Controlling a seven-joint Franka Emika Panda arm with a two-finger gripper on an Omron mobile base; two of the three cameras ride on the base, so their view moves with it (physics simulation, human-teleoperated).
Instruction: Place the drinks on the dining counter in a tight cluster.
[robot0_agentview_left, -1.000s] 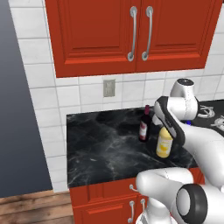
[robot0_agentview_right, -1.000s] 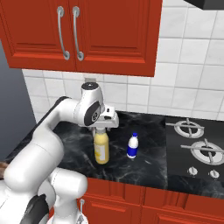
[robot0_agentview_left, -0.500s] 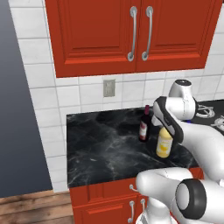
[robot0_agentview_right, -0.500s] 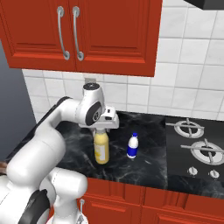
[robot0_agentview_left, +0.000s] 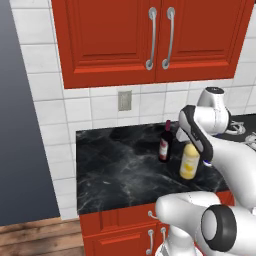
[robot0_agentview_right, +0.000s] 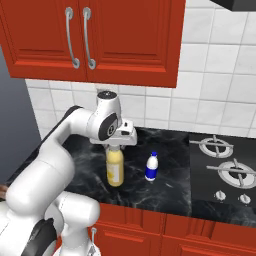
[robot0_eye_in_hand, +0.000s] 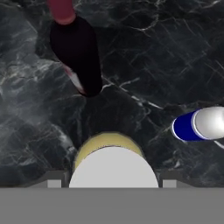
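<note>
Tool sits straight above the yellow bottle, right down at its grey cap. In the hand view the cap lies between the two fingers, one on each side and clamped on it. Yellow bottle hangs upright from the gripper, just off the black marble-look table, toward the front edge, on the side nearer the stove. Wine bottle, dark with a red label and red top, stands upright just behind and left of the yellow bottle in the left base view, close but with a sliver of table showing between them. Small blue-and-white bottle with a blue cap stands upright to the right of the yellow bottle in the right base view, near it but clearly apart, between it and the stove burners. In the hand view the wine bottle is up top left, the small bottle off to the right, and the yellow bottle dead centre at the bottom. Only the wine bottle and the small bottle are on the table, the yellow one just off it, all three loosely grouped and none touching. Red cabinets hang above, a wall outlet sits on the white tile, and red cabinet fronts run below the table.
</note>
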